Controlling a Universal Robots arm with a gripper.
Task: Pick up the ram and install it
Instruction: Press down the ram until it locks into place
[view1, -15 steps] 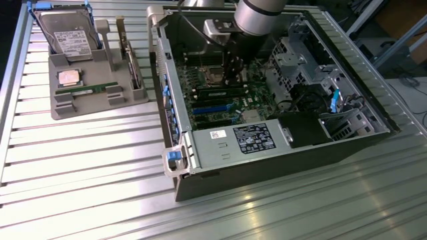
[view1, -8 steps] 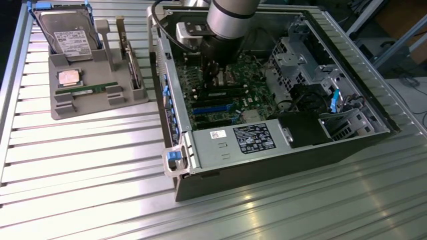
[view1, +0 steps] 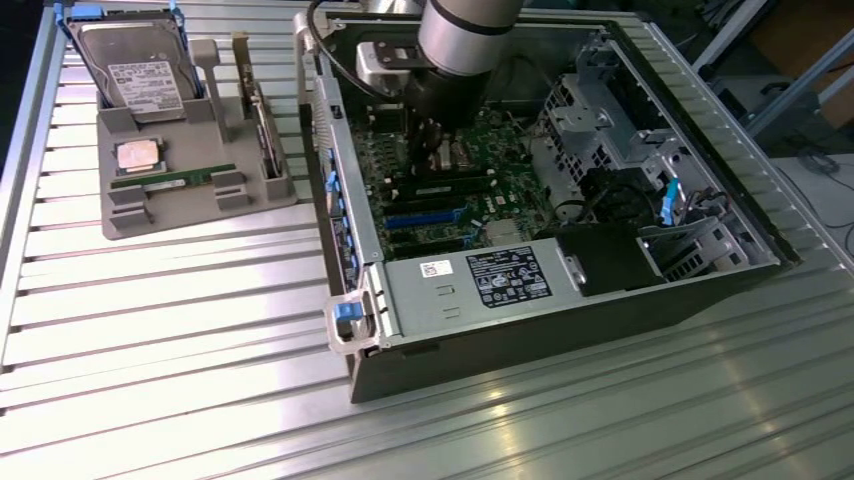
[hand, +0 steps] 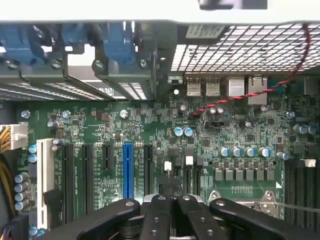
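A long green ram stick (view1: 174, 181) lies flat in the front groove of the grey parts holder (view1: 127, 215), at the exterior view's left. My gripper (view1: 435, 150) is well apart from it, lowered into the open computer case (view1: 534, 330) above the green motherboard (view1: 414, 225). In the wrist view the gripper (hand: 173, 192) has its black fingers (hand: 159, 207) pressed together. I see nothing between them. They hover over the motherboard (hand: 150, 130) near the dark slots, beside the blue slot (hand: 128, 170).
On the holder also sit a hard drive (view1: 134, 70), a square silver processor chip (view1: 138, 155) and an upright card (view1: 264, 125). The case holds a power supply (view1: 487, 285), drive cages (view1: 601, 100), cables and blue latches (view1: 350, 310). The table (view1: 160, 380) is ribbed metal.
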